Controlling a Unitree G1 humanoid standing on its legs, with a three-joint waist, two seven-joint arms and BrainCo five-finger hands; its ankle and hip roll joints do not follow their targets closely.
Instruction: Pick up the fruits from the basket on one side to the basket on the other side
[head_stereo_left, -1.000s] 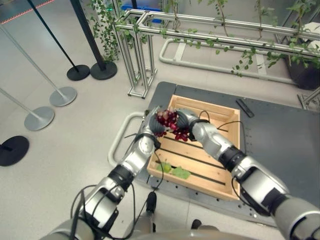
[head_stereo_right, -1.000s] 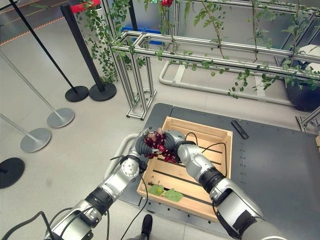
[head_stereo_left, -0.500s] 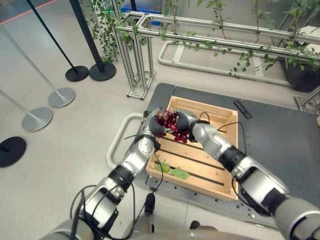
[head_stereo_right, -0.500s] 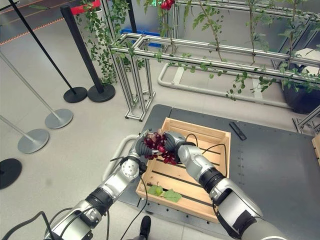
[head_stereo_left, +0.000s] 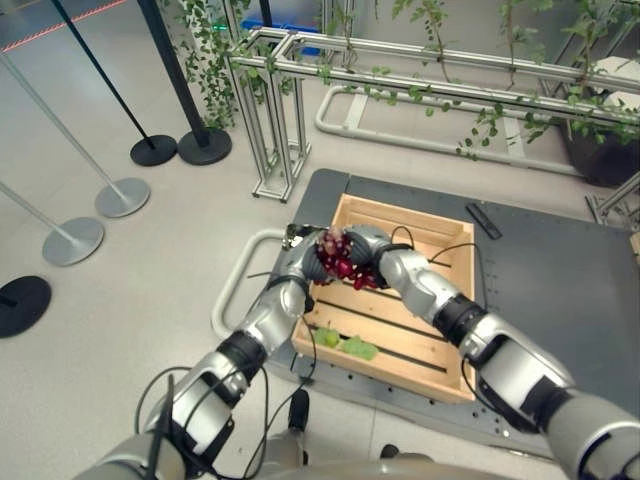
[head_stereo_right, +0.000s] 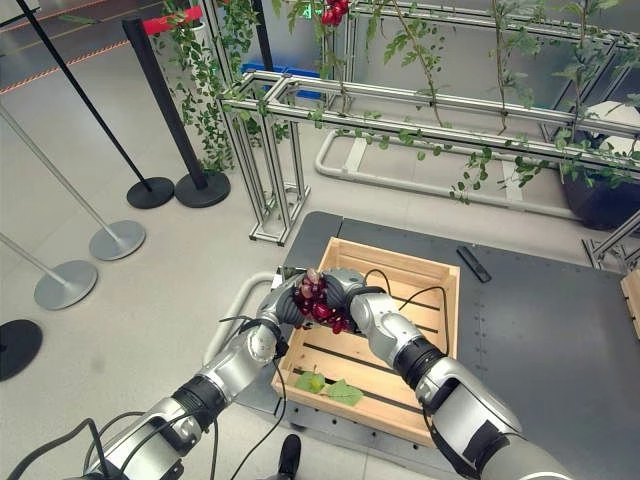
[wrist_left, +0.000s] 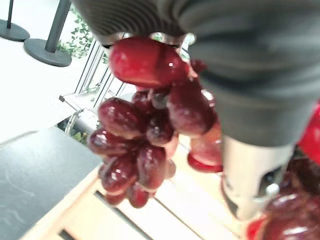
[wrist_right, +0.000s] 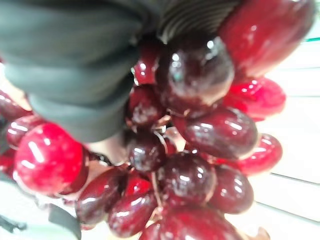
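From the left eye view, both robot hands met over the far left corner of a wooden crate that sat on a dark grey platform. The left robot hand was open beside the right robot hand, which was closed on one bunch of dark red grapes, held above the crate's slatted floor. Two green leaves lay on the slats near the crate's near left corner. A small black bar-shaped object lay on the platform beyond the crate's far right corner.

The right eye view showed the same hold: the grapes were held by the right robot hand, with the left robot hand open beside them. Behind stood a metal frame hung with green vines, and black and silver stanchion bases on the floor to the left.

In the left wrist view, the grape bunch hung against the hand's dark cover, with the crate's pale slats below.

In the right wrist view, glossy red grapes pressed close against the dark ribbed cover.
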